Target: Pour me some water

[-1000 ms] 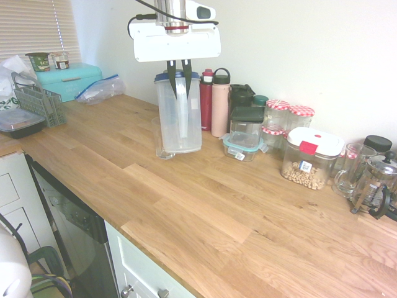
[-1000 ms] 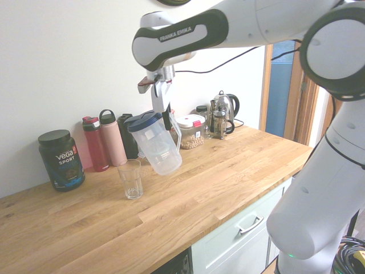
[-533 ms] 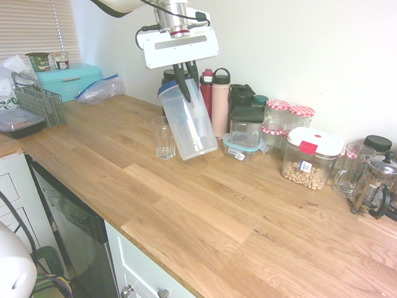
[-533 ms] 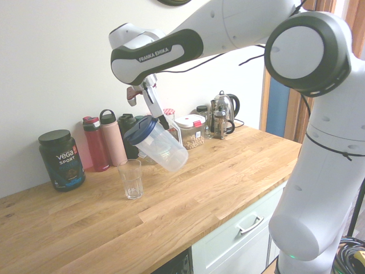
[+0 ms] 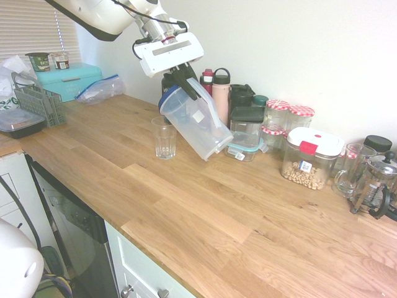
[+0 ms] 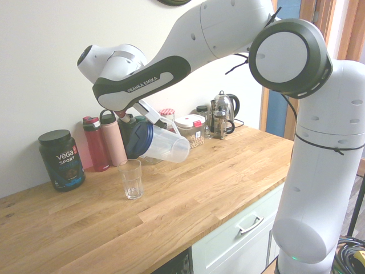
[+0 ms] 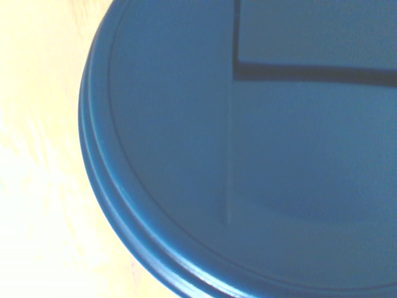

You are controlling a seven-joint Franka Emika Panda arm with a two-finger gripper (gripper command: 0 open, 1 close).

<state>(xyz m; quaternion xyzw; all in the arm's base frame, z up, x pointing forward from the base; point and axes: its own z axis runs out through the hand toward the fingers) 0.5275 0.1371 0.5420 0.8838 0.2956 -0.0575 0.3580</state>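
We are seeing the white robot arm [image 6: 228, 28] reaching in over the long wooden table [image 5: 205, 205], and its pincer [image 5: 188, 82] is pinching the handle side of a clear plastic pitcher with a dark blue lid [image 5: 197, 122], just under the lid. The pitcher is hanging in the air, tilted steeply, with its lid end [image 6: 138, 139] lowered toward a clear, faceted drinking glass [image 5: 164, 138] that is standing upright on the table, and its base lifted up and away from the glass. In the second exterior view the lid rim is hovering just above and slightly behind the glass [image 6: 131, 178], without touching it. The water is too transparent for us to make out in either the pitcher or the glass, so we are not able to tell where it is. The wrist view is showing almost nothing but the round blue lid [image 7: 248, 155], with a strip of pale wood beside it. Behind the pitcher, along the white wall, a dark red bottle [image 6: 94, 143] and a pink bottle with a black loop cap [image 6: 113, 137] are standing side by side, and a black tub labelled Vega Sport [image 6: 60, 159] is sitting well apart from the glass.
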